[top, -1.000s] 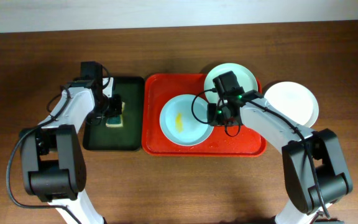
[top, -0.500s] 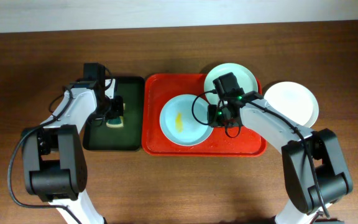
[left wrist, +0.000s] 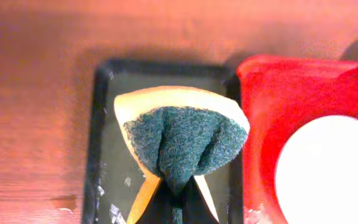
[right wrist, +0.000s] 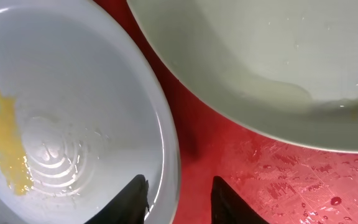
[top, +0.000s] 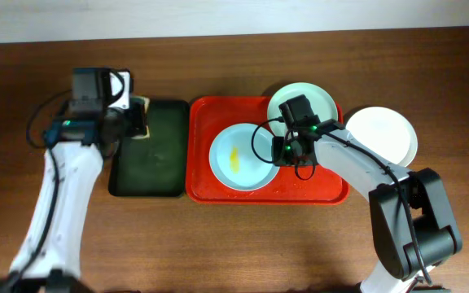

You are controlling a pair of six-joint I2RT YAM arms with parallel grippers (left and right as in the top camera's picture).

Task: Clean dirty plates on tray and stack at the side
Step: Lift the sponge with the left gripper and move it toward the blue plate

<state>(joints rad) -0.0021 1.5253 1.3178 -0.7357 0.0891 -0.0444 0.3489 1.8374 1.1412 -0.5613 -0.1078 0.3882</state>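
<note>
Sponge, yellow foam with a dark green scouring face (left wrist: pixel 179 134), is pinched tight in the left gripper (left wrist: pixel 178 202) and folds around the closed fingers. It hangs over the small dark green rectangular tray (top: pixel 149 175), not over any plate.

Just right of that sits the large red plastic tray with raised rim (top: pixel 300 189). In its middle lies a pale blue round plate (top: pixel 238 156) with a yellow smear on its face, so it is not wiped yet. The right gripper (right wrist: pixel 178 193) sits astride this plate's right rim with a narrow gap. Red shows between the rim and the outer finger, so it looks loose rather than clamped.

A pale green round plate (top: pixel 304 102) sits at the tray's far right corner, overhanging the rim. It is wet, with a faint yellowish trace, and probably needs cleaning too. A white round plate (top: pixel 385 134) lies alone on the brown wooden table (top: pixel 218 244) right of the tray and looks clean.

Judgement: one plate is done, two are left, and no stack has been built. The sponge has to cross to the blue plate. The right arm lies over the tray's right half, and the green plate sits very near the blue one, so wiping room there is tight.
</note>
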